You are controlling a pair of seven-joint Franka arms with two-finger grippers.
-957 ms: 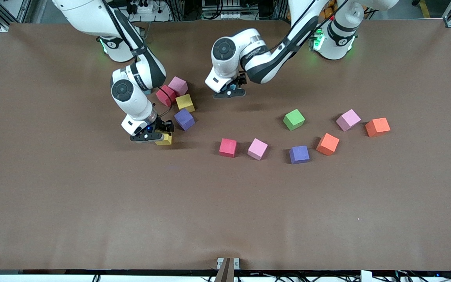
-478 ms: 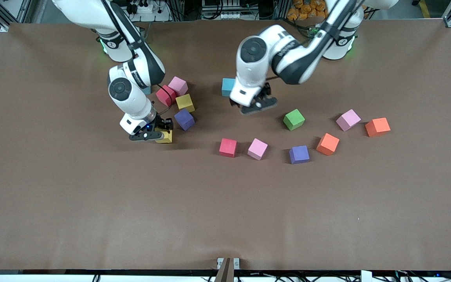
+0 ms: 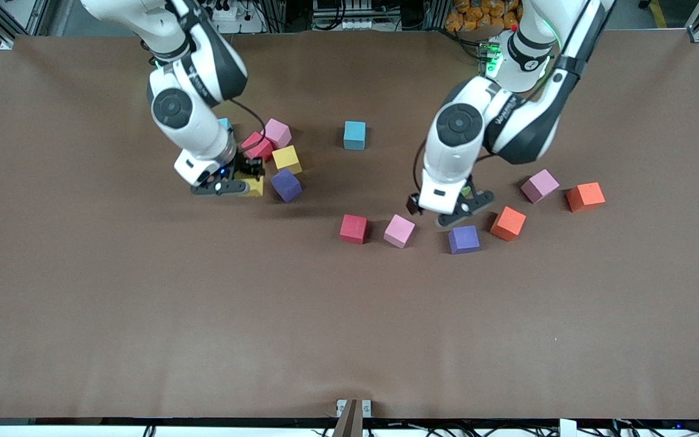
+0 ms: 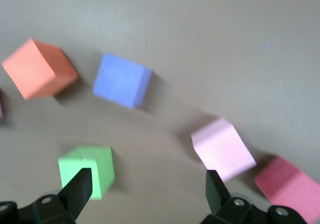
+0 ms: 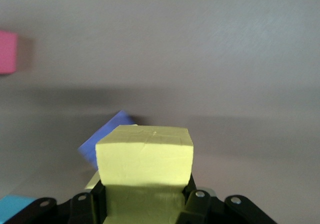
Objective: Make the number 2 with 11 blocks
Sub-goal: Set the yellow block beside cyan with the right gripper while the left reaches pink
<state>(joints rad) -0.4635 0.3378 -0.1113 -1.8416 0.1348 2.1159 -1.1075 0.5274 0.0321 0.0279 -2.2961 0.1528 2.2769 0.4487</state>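
Observation:
My right gripper (image 3: 235, 186) is shut on a yellow block (image 5: 145, 156) and holds it well above the table, beside a purple block (image 3: 286, 184). Close by lie a second yellow block (image 3: 287, 159), a red block (image 3: 256, 145) and a pink block (image 3: 277, 132). My left gripper (image 4: 147, 184) hangs open over a green block (image 4: 87, 174), which my hand hides in the front view. Around it lie a purple block (image 3: 464, 239), a pink block (image 3: 399, 230), a red block (image 3: 353, 229) and an orange block (image 3: 508, 223). No number 2 is in view.
A sky blue block (image 3: 354, 135) sits alone between the two clusters. A pink block (image 3: 539, 186) and an orange block (image 3: 585, 196) lie toward the left arm's end. Another sky blue block (image 3: 224, 124) peeks out under the right arm.
My right gripper closed on the yellow block and rose with it. My left arm swung away from the sky blue block, now alone on the table, to above the green block.

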